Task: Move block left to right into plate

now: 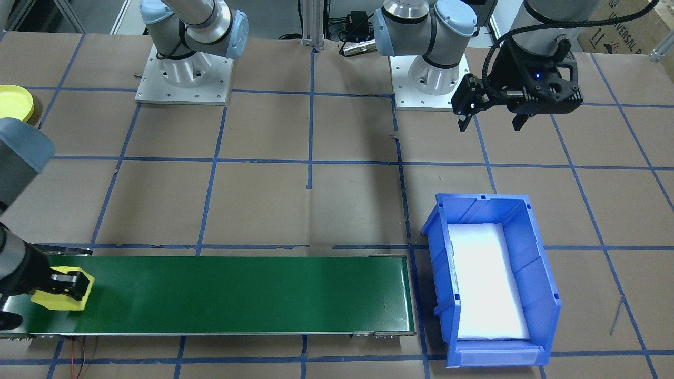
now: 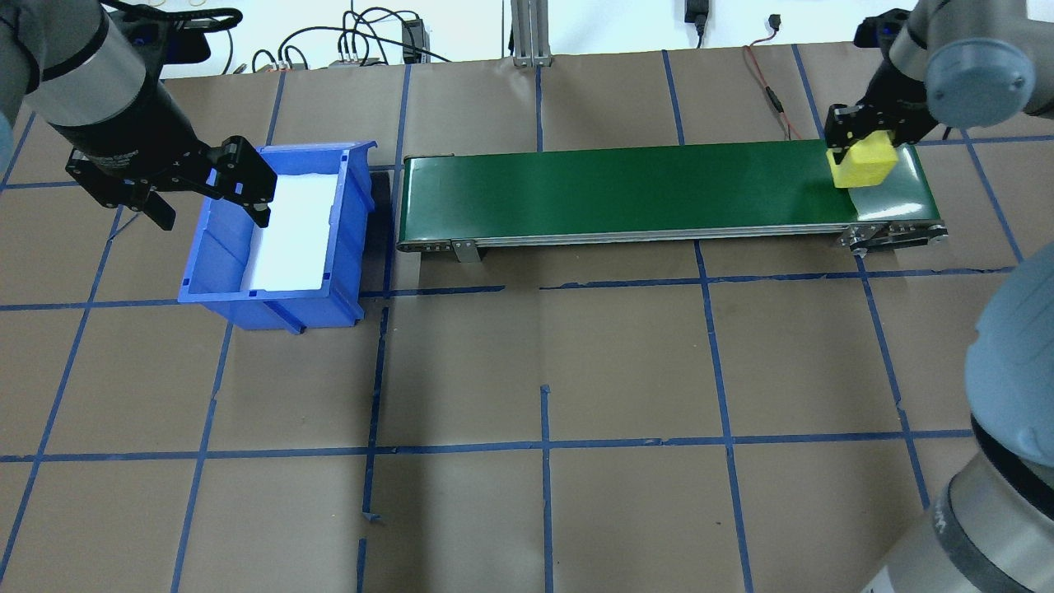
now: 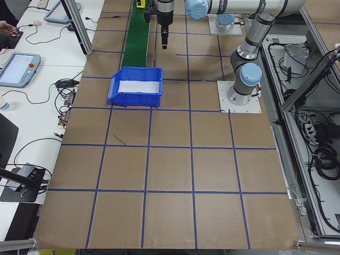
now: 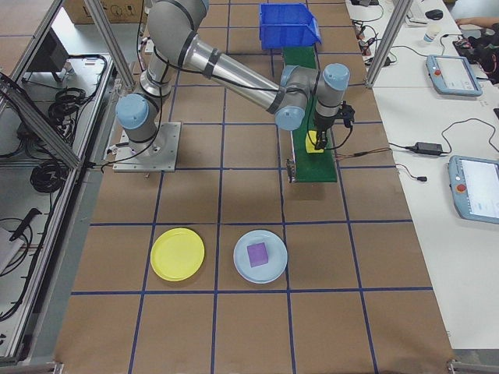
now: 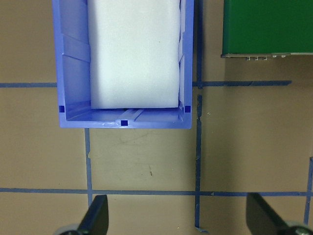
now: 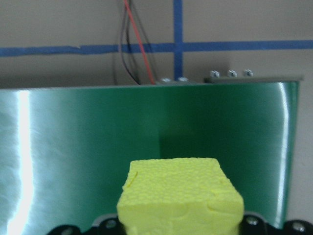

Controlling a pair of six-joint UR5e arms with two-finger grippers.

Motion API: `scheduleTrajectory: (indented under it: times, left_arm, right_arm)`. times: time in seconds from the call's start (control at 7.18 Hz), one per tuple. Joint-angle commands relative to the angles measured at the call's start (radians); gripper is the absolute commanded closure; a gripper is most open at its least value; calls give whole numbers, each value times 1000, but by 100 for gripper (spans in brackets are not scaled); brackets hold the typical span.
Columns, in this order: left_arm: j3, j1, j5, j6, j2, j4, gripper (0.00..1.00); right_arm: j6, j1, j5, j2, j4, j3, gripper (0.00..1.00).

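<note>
A yellow foam block [image 2: 862, 161] sits at the right end of the green conveyor belt [image 2: 642, 185], with my right gripper [image 2: 858, 142] shut on it. The right wrist view shows the block [image 6: 180, 196] held between the fingers above the belt. In the front-facing view the same block [image 1: 64, 288] is at the belt's left end. The yellow plate [image 4: 178, 254] lies on the table well away from the belt; its edge [image 1: 13, 102] also shows in the front-facing view. My left gripper [image 2: 210, 216] hangs open and holding nothing over the near rim of the blue bin [image 2: 222, 247].
The blue bin [image 1: 537, 273] with white lining stands off the belt's other end. A light-blue plate [image 4: 242, 261] carrying a purple block [image 4: 258, 254] lies beside the yellow plate. Red and black wires [image 2: 774, 99] run behind the belt. Both arm bases stand along the table's robot side.
</note>
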Motion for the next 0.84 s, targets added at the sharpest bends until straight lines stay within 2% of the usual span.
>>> scheduleTrajectory:
  times: [0.0, 0.28, 0.56, 0.7]
  left_arm:
    - [1, 0, 0, 0, 0, 0, 0]
    - [1, 0, 0, 0, 1, 0, 0]
    - [0, 0, 0, -3, 3, -2, 0]
    - [1, 0, 0, -4, 3, 0, 0]
  right_arm:
    - [-268, -207, -87, -64, 82, 95, 62]
    - [-477, -470, -96, -207, 87, 255, 65]
    - [-596, -678, -179, -230, 87, 300, 65]
    - [-693, -802, -190, -230, 87, 306, 65]
